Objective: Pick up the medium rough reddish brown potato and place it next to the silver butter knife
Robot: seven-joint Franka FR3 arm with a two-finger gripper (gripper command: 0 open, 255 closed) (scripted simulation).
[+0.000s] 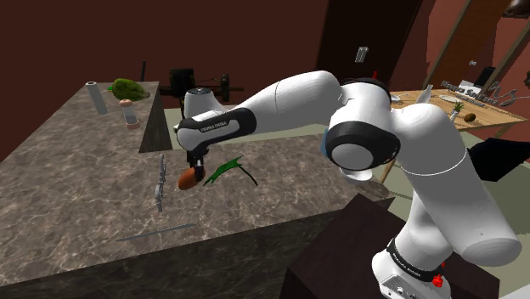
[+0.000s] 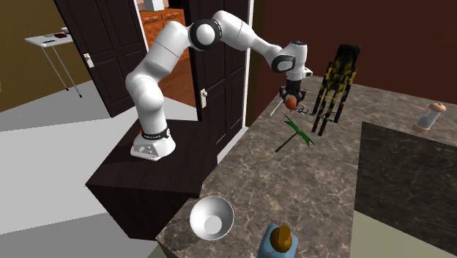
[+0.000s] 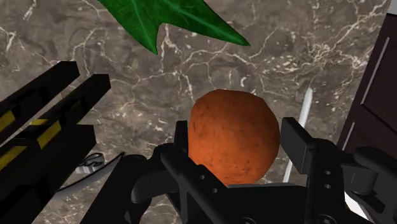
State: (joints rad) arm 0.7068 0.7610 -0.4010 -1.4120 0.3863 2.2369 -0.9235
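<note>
My gripper is shut on a rough reddish-brown potato and holds it a little above the marbled brown counter. In the wrist view the potato sits clasped between the black fingers. The thin silver butter knife lies on the counter just beyond one finger, near the counter's edge. The second exterior view shows the gripper with the potato above the knife. In the shoulder view the knife lies near the front edge.
A green leaf lies on the counter beside the gripper. A black-and-yellow pronged tool stands close by. Farther off are a white bowl, a shaker, a blue jar and a dark sunken area.
</note>
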